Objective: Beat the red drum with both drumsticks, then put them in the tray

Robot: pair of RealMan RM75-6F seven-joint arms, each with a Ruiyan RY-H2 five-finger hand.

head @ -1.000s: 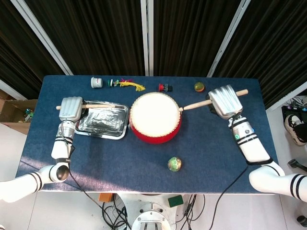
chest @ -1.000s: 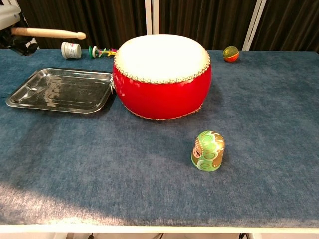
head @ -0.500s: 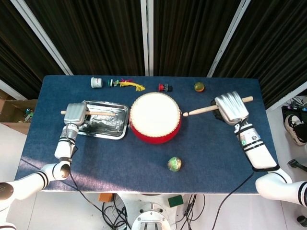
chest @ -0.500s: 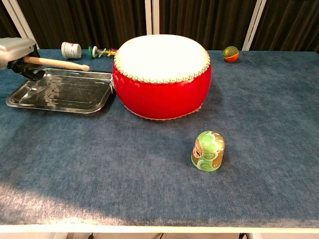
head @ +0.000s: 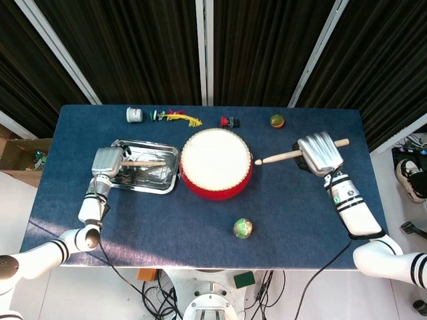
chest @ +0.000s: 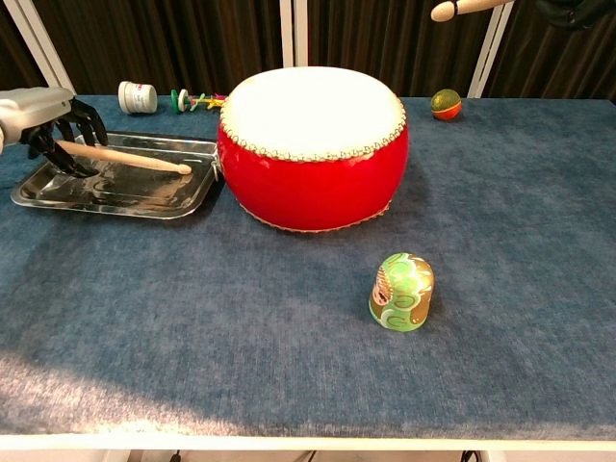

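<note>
The red drum (head: 215,164) (chest: 313,144) with its white skin stands mid-table. Left of it lies the metal tray (head: 170,175) (chest: 58,197). My left hand (head: 107,162) (chest: 38,108) is at the tray's left end, its dark fingers (chest: 89,117) around the butt of one drumstick (head: 145,163) (chest: 125,157), whose tip rests down in the tray. My right hand (head: 319,153) grips the other drumstick (head: 277,157) (chest: 467,8) in the air right of the drum, tip pointing at the drum's rim without touching it.
Along the far edge sit a white jar (head: 134,115) (chest: 138,96), some colourful small toys (head: 175,117), a small red item (head: 229,121) and a ball (head: 277,121) (chest: 445,103). A green egg-shaped toy (head: 243,228) (chest: 402,291) stands in front of the drum.
My left hand came down and brought its drumstick from above the tray into it, tip now on the metal. The right hand shifted slightly, its stick tip now showing in the chest view.
</note>
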